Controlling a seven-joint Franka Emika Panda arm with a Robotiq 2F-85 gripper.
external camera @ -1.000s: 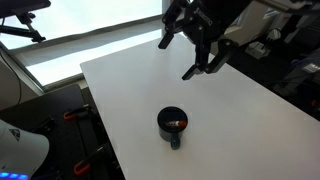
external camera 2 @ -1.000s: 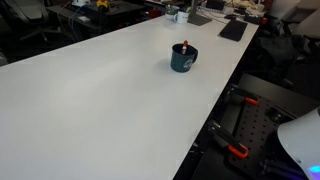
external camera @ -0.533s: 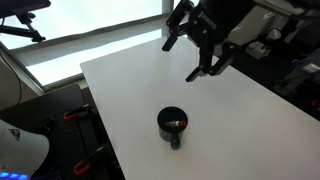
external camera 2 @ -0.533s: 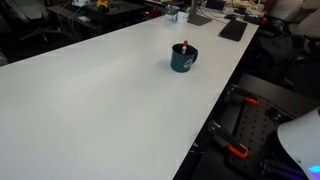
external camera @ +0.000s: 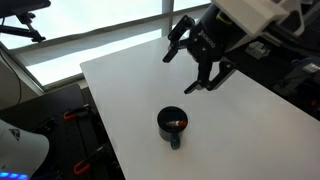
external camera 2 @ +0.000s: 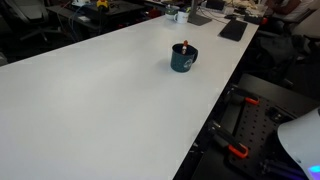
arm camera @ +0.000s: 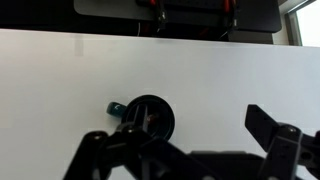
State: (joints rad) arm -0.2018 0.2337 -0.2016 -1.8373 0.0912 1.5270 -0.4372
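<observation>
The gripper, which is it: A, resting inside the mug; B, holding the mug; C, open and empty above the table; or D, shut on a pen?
C: in an exterior view the gripper hangs above the white table with its jaws spread and nothing between them, well apart from the dark mug.

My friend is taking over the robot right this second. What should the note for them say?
Gripper: open and empty, up in the air over the white table, touching nothing.
Mug: dark teal, upright on the table near its edge; the wrist view looks down on it behind the left finger.
A small red-orange thing sticks out of the mug; too small to tell what it is.
Done: nothing gripped, mug untouched.
Left: all handling of the mug and what is in it.
</observation>
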